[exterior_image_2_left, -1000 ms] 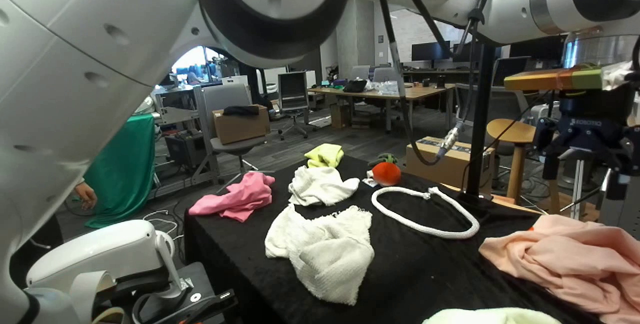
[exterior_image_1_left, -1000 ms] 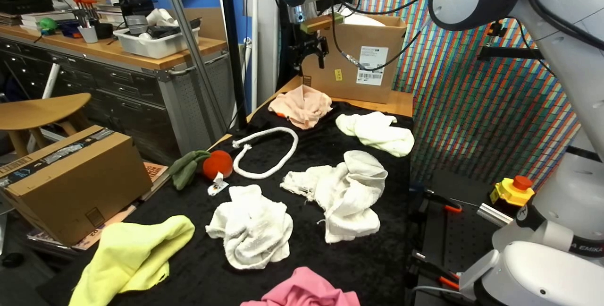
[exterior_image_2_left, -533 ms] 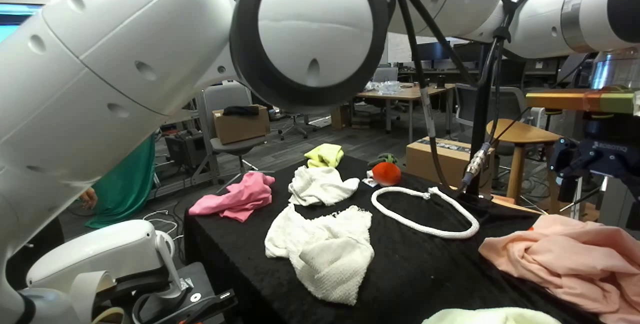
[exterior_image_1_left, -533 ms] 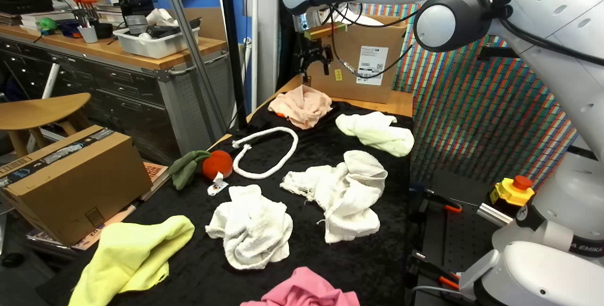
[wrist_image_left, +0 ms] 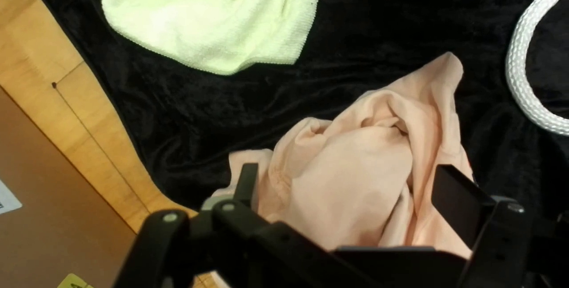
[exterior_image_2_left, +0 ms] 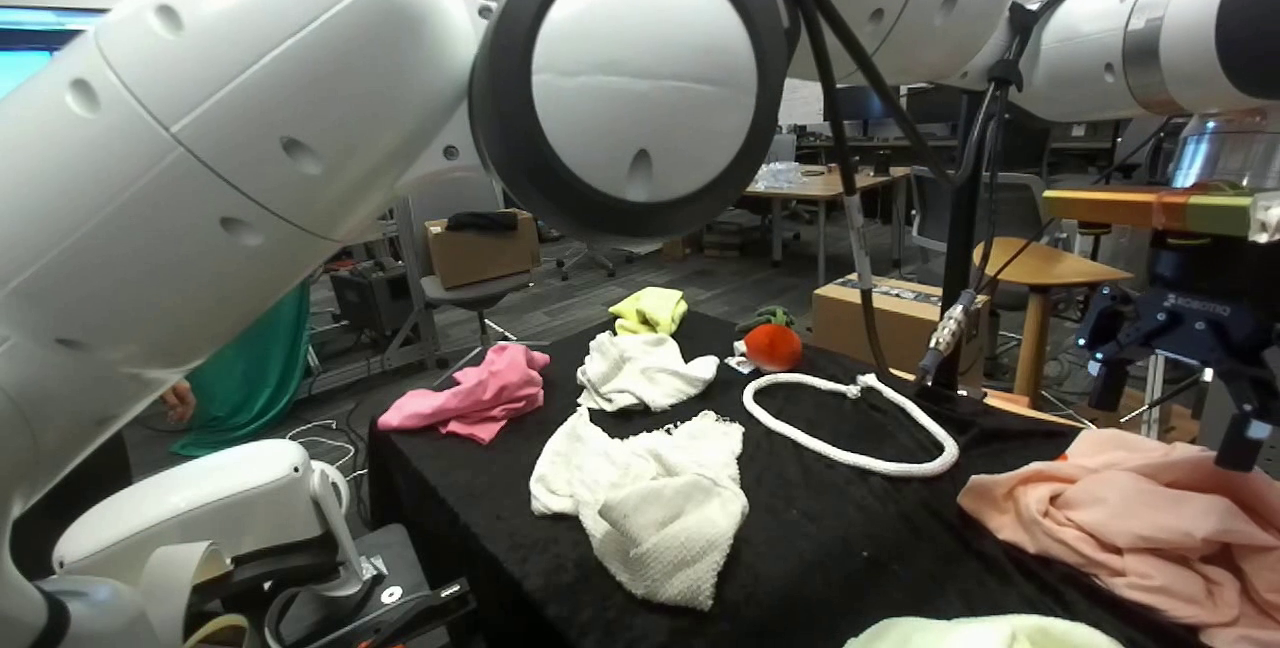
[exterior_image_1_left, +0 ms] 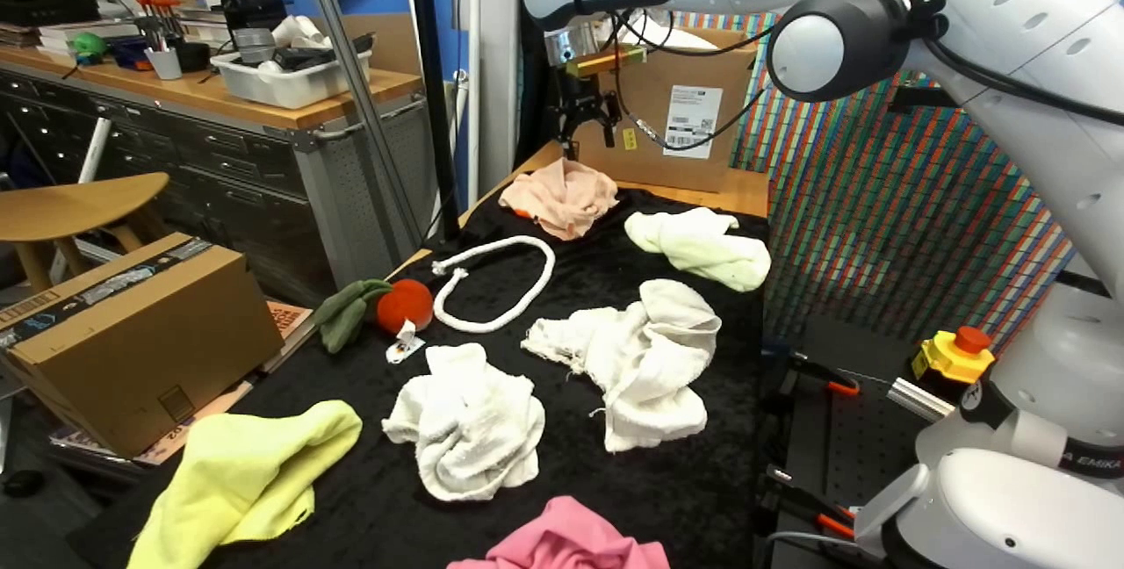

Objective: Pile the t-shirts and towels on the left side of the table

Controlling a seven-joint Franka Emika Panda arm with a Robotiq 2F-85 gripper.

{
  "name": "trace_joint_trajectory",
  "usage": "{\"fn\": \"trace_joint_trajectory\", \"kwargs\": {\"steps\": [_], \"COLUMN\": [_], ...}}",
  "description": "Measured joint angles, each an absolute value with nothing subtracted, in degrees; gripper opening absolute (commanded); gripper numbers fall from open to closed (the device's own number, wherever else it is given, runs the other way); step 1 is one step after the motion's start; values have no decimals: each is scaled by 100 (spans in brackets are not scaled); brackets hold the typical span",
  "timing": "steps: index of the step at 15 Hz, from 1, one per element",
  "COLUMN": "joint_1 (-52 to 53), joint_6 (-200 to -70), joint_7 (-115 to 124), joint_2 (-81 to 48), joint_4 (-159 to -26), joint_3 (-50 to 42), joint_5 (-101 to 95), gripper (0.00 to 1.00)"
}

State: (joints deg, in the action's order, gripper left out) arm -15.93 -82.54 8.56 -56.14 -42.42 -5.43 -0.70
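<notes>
My gripper (exterior_image_1_left: 589, 147) is open and empty above the crumpled peach cloth (exterior_image_1_left: 566, 200) at the far end of the black-covered table. In the wrist view the spread fingers (wrist_image_left: 346, 177) frame the peach cloth (wrist_image_left: 351, 168); contact is not visible. The gripper (exterior_image_2_left: 1175, 418) also shows open in an exterior view, over the peach cloth (exterior_image_2_left: 1130, 518). A pale green towel (exterior_image_1_left: 702, 248) lies beside it, also in the wrist view (wrist_image_left: 213, 17). Two white towels (exterior_image_1_left: 470, 424) (exterior_image_1_left: 650, 367) lie mid-table. A yellow cloth (exterior_image_1_left: 250, 472) and a pink cloth (exterior_image_1_left: 566, 543) lie at the near end.
A white rope loop (exterior_image_1_left: 549, 279) and a red plush tomato (exterior_image_1_left: 406, 306) lie on the table. A cardboard box (exterior_image_1_left: 654, 112) stands behind the peach cloth, close to the gripper. A black pole (exterior_image_1_left: 430, 95) rises at the table's edge.
The arm has come down, mostly in the first half second, bringing the open gripper lower toward the peach cloth. The cloths have not moved.
</notes>
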Motion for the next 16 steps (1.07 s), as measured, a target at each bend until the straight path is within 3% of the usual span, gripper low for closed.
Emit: {"fn": "trace_joint_trajectory", "kwargs": {"steps": [9,16], "joint_1": [-1570,-1549], "joint_6": [-8255,-8996], "joint_7": [920,987], "joint_2": [-5515,-4977], "joint_4": [-4586,-5897], "joint_3": [-375,-281], "joint_5": [-55,-46], "gripper": [100,100]}}
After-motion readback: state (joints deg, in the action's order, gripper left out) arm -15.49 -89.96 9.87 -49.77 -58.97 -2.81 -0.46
